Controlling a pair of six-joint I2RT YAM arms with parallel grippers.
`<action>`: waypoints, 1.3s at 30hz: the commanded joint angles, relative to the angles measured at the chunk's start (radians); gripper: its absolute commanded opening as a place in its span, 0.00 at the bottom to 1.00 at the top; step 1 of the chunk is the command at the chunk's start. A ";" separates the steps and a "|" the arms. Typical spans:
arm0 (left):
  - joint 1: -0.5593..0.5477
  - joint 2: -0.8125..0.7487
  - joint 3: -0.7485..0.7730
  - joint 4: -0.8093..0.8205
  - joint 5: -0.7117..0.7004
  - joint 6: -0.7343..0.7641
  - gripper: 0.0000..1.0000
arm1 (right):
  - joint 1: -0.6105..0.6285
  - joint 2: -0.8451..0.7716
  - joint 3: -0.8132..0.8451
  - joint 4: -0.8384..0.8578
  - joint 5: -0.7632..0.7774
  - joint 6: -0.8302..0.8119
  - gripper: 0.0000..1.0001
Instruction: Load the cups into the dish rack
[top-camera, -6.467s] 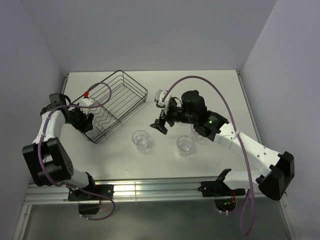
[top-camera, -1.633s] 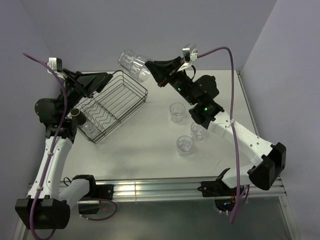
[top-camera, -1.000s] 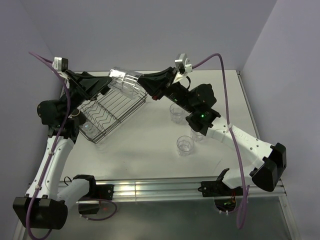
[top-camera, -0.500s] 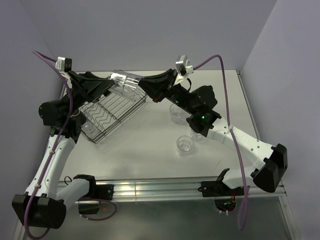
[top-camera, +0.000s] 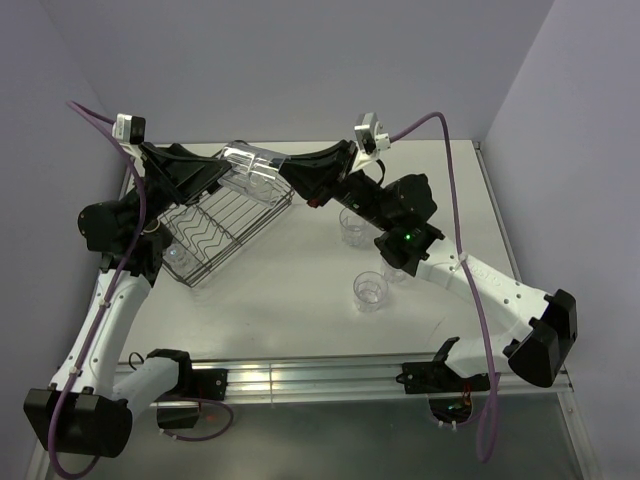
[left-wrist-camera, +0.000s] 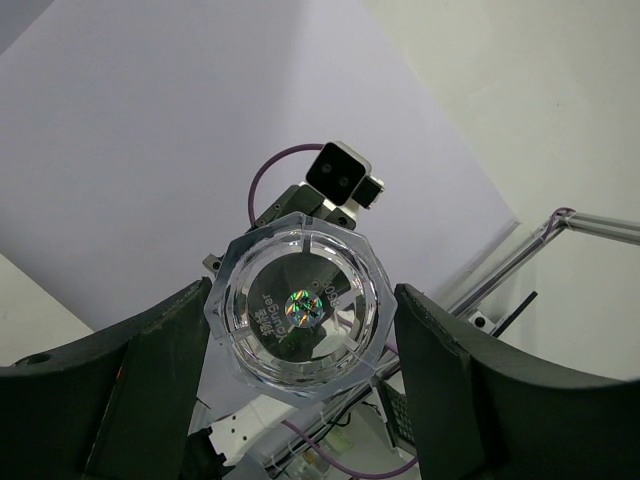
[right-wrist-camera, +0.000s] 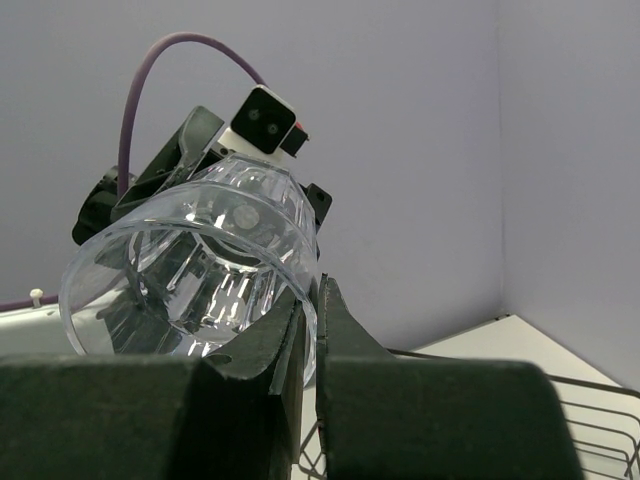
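Observation:
A clear ribbed cup (top-camera: 250, 165) hangs on its side in the air above the far corner of the black wire dish rack (top-camera: 262, 222). My right gripper (top-camera: 286, 172) is shut on its rim, pinching the glass wall (right-wrist-camera: 190, 280) between the fingers. My left gripper (top-camera: 226, 172) faces it from the other side. Its jaws are closed on the cup's base (left-wrist-camera: 298, 305), touching it on both sides. Another clear cup (top-camera: 180, 257) lies in the rack's near end. Three clear cups (top-camera: 353, 225) (top-camera: 369, 290) (top-camera: 397, 262) stand on the table to the right.
The white table (top-camera: 300, 320) is walled at the back and on both sides. The rack sits at the left, angled, under the left arm. A metal rail (top-camera: 320, 375) runs along the near edge by both arm bases.
The left gripper's jaws have narrowed around the cup's base over the last second. The right gripper holds the cup in almost the same place above the rack.

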 joint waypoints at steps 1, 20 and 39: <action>-0.002 -0.009 0.004 0.075 -0.008 -0.014 0.56 | 0.008 -0.036 0.000 0.040 0.008 0.019 0.03; 0.004 -0.008 0.008 -0.007 0.021 0.092 0.00 | 0.006 -0.068 -0.036 -0.005 0.066 -0.024 0.87; 0.210 0.135 0.203 -0.451 0.029 0.753 0.00 | -0.064 -0.272 -0.224 -0.236 0.104 -0.125 0.99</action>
